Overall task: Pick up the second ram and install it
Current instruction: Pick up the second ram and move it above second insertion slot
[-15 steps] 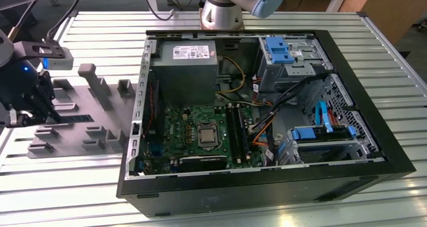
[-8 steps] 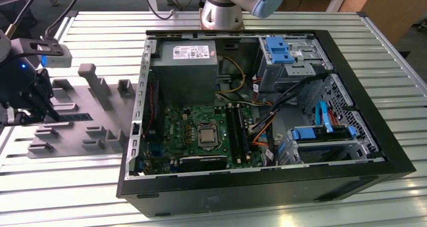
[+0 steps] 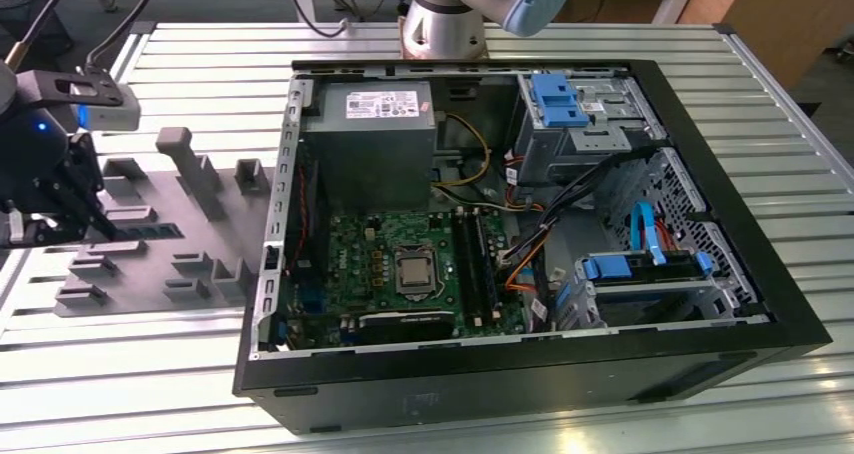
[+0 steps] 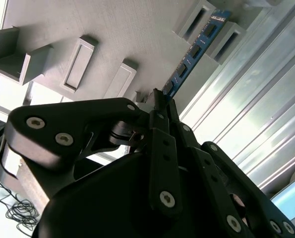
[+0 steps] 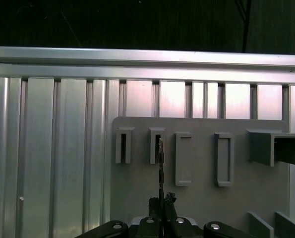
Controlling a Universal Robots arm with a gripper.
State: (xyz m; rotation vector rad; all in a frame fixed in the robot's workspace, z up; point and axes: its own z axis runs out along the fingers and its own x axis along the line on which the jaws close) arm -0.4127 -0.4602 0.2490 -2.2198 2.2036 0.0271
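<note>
Gripping the second ram [image 4: 194, 49] at its near end, the tool [image 4: 159, 99] has its fingers pinched shut across the stick's flat faces. The far end sits between two grey fixture blocks [image 4: 193, 21] on the fixture plate [image 3: 174, 244]. The stick looks light, stiff and thin. Its chips and edge contacts are probably fragile, so a hold on the faces near one end, kept straight, seems safest. In the exterior view the arm hangs the tool over the plate, at nine o'clock from the open computer case [image 3: 787, 324] on the tabletop [image 3: 134, 374].
</note>
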